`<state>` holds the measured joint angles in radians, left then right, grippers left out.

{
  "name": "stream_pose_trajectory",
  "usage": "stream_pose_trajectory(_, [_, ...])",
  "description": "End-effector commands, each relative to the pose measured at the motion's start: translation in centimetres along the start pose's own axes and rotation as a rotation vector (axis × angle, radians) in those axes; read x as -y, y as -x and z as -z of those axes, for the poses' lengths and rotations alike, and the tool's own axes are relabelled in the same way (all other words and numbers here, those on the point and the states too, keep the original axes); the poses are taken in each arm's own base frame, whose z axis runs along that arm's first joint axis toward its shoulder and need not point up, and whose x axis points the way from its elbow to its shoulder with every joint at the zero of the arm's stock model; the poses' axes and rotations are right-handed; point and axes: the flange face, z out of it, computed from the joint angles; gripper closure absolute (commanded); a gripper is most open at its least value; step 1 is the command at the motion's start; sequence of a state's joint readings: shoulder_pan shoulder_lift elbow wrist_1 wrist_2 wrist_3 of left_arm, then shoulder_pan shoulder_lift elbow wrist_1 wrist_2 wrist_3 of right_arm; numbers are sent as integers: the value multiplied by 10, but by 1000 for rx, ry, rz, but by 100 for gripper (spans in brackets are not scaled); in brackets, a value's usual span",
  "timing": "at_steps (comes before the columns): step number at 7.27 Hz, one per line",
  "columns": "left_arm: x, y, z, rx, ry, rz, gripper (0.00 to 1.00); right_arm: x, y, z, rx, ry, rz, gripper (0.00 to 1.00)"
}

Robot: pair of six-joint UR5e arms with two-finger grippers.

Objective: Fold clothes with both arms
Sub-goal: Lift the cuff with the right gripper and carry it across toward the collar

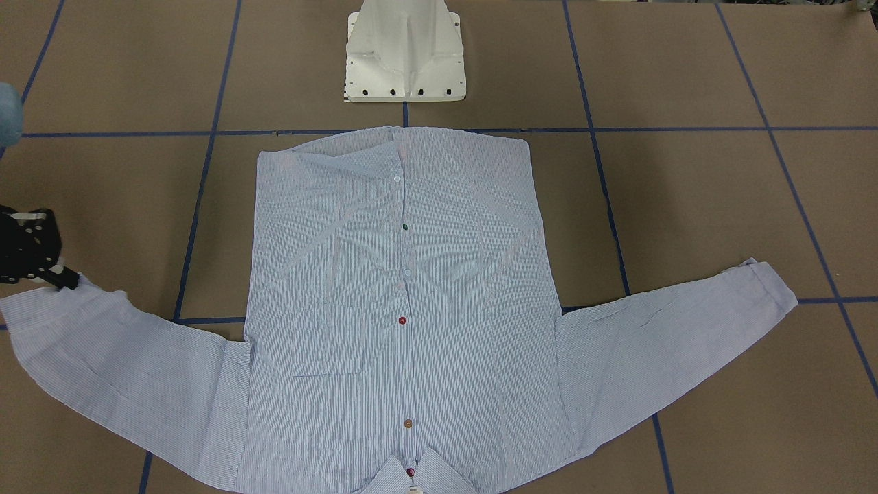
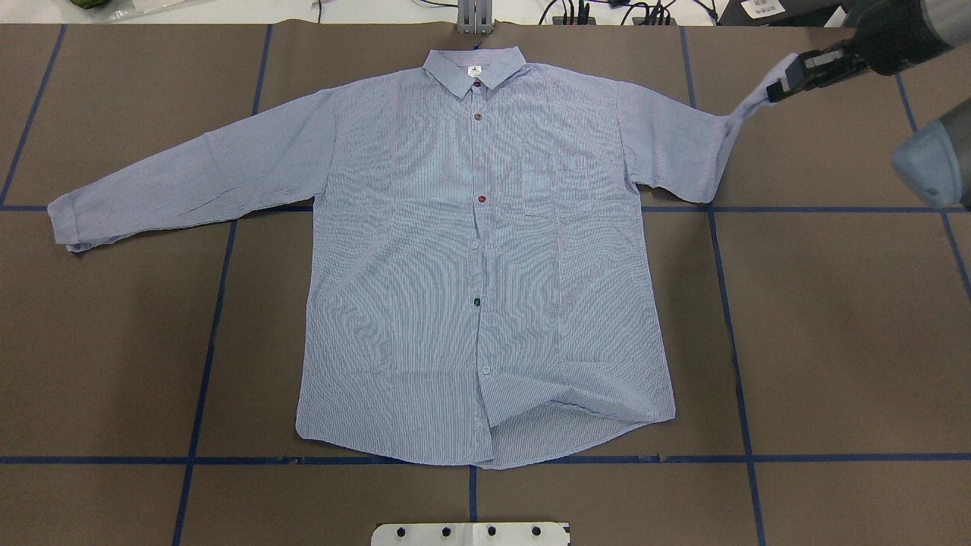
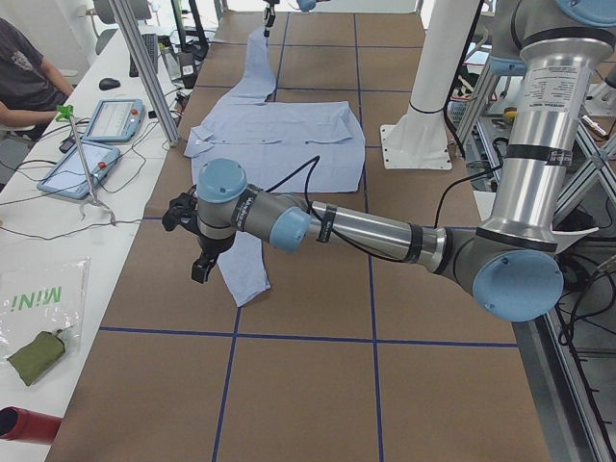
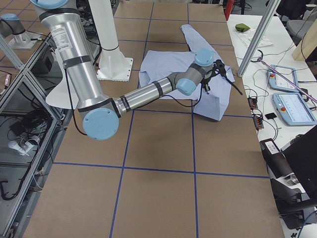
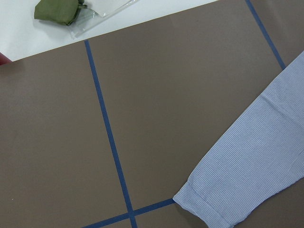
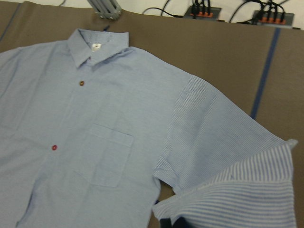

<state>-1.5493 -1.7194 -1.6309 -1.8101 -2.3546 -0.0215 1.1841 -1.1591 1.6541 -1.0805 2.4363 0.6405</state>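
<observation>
The striped shirt [image 2: 470,265] lies flat and buttoned, front up, collar [image 2: 474,67] at the far edge. My right gripper [image 2: 781,85] is shut on the cuff of the pocket-side sleeve and holds it lifted off the table; it also shows in the front-facing view [image 1: 67,280]. The held fabric fills the lower right of the right wrist view [image 6: 247,190]. The other sleeve [image 2: 182,182] lies flat, cuff [image 5: 209,204] outstretched. My left gripper [image 3: 200,268] hovers above that cuff; I cannot tell if it is open.
The white pedestal base [image 1: 405,55] stands at the near table edge. An operators' bench with tablets [image 3: 96,125] and a green pouch [image 5: 59,10] runs along the far side, with a person [image 3: 24,77] seated. The hem [image 2: 531,413] is slightly rumpled.
</observation>
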Motion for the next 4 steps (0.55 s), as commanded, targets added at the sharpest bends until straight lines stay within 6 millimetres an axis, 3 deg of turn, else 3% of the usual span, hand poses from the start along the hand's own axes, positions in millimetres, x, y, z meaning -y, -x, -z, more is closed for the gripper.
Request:
stream_pose_trajectory(1, [-2,2,-2,0,4,3,0,61,115,-11,43,-12,48,100])
stream_pose_trajectory(2, [-5,5,-4,0,10,8,0,77,150,-20,47,-27,81,100])
stream_pose_trajectory(3, [-7,9,-8,0,17,14,0,97,176,-43,51,-17,97,100])
stream_pose_trajectory(4, [-10,14,-15,0,30,22,0,120,215,-76,35,-20,118,100])
